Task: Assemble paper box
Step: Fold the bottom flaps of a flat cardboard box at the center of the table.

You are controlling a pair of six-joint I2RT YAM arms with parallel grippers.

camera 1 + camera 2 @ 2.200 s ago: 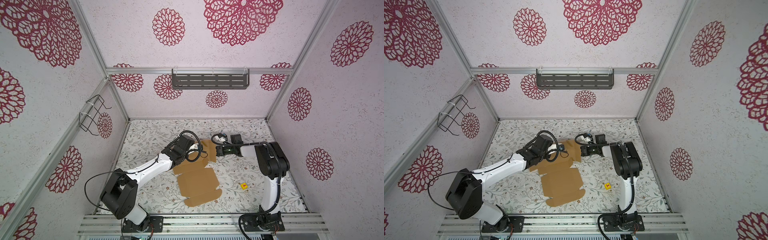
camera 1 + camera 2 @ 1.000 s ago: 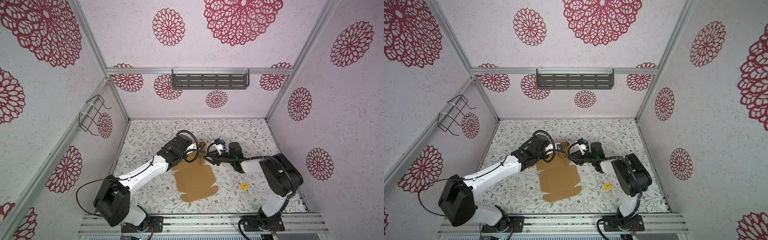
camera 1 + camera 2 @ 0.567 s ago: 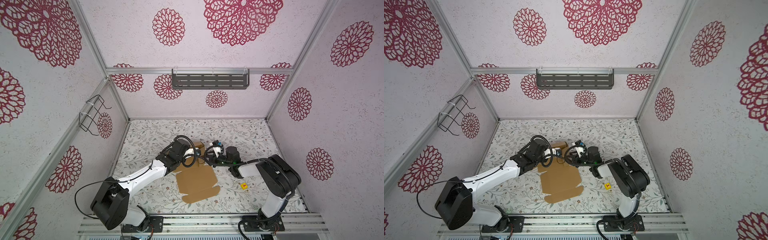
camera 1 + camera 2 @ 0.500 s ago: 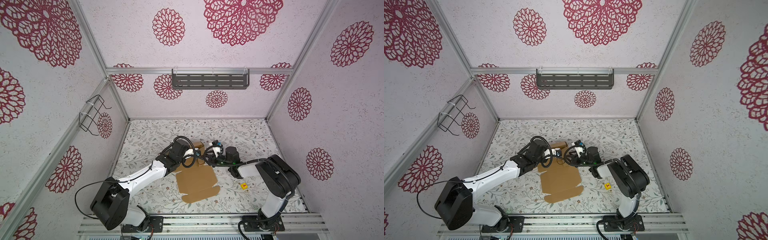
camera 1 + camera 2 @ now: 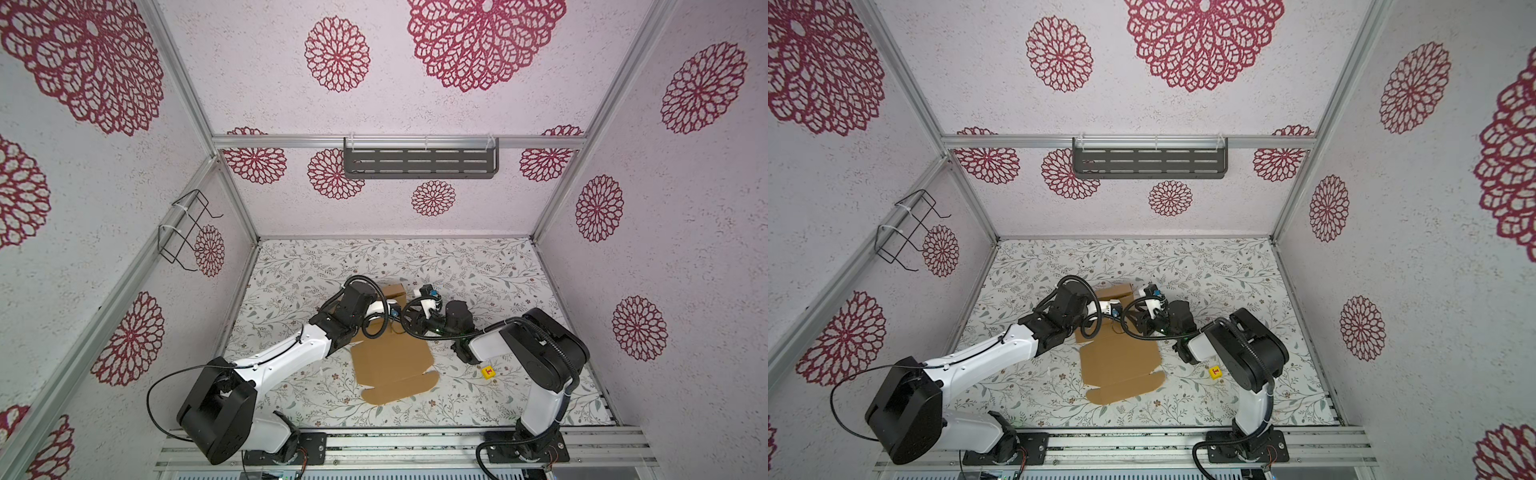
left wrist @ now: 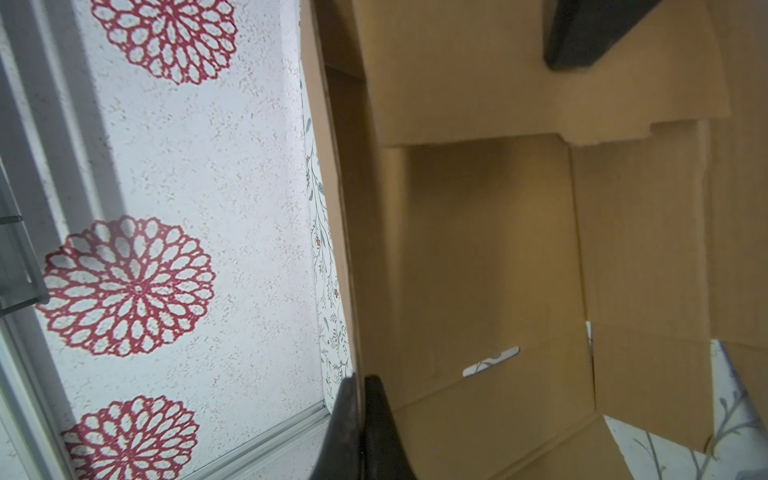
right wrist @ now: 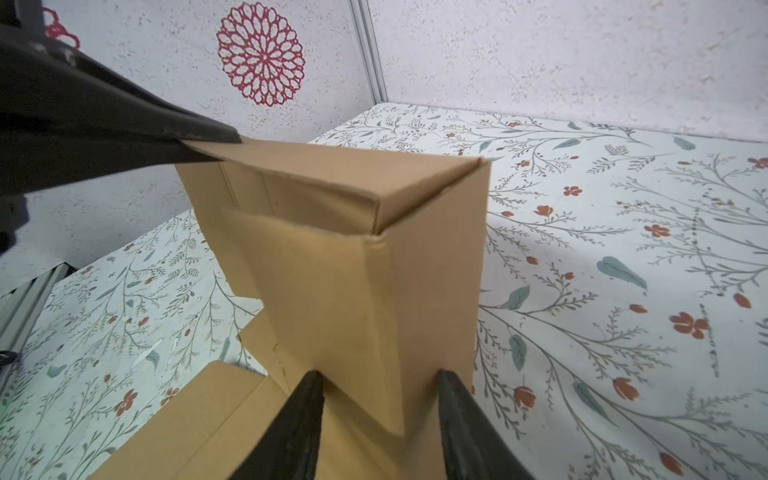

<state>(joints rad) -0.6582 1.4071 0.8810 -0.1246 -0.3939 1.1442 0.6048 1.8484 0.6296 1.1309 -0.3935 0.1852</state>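
The paper box [image 5: 390, 365] is tan cardboard. Its front part lies flat on the floral floor and its far end [image 5: 1117, 291] is folded up between the two arms. In the left wrist view my left gripper [image 6: 360, 401] is shut on the edge of an upright cardboard wall [image 6: 332, 208]. Its black fingers [image 7: 124, 124] also show in the right wrist view, pinching the top corner of the raised wall. My right gripper [image 7: 380, 382] straddles that folded wall [image 7: 357, 291], part open, with a finger on each side.
A tiny yellow cube [image 5: 488, 371] with a red mark lies on the floor beside the right arm's elbow. A dark slotted shelf [image 5: 419, 164] hangs on the back wall. A wire basket [image 5: 187, 228] hangs on the left wall. Walls enclose the floor on three sides.
Over the last second the right arm swung in toward the left gripper and now meets it at the box's raised far end. Almost nothing has moved in the last half second.
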